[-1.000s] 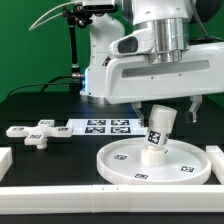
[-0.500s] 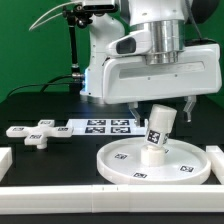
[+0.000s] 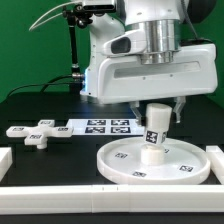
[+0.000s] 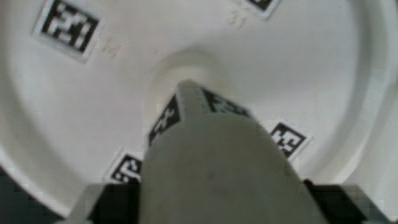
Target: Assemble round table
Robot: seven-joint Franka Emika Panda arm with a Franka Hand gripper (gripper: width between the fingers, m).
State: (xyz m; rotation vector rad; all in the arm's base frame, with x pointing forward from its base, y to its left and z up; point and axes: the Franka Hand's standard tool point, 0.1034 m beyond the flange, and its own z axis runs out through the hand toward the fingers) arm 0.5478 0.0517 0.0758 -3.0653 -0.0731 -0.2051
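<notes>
the gripper (image 3: 158,107) is seen closing on the upper end of the short cylinder leg (image 3: 154,132). in the wrist view the dark fingers (image 4: 111,204) are closing in on both sides of the cylinder. the leg is straight below the gripper with its long axis close to upright, and its lower end is set on the central hub (image 3: 151,155) of the round disc (image 3: 120,168). the same line is shown by the wrist view, where the leg runs from between the fingers down to the hub at the disc's middle. whether the end is fully seated in the hub cannot be told. the coming move is judged to turn on this alignment: leg axis and hub axis must be kept as one line while the leg is pressed or turned home. the disc lies flat on the black table (image 3: 40,165), toward the exterior view's right and near. the cross-shaped foot (image 3: 35,132) is left untouched, well apart at the exterior view's left, just beside the marker board (image 3: 100,126). a white border bar (image 3: 100,205) lies along the near edge.
</notes>
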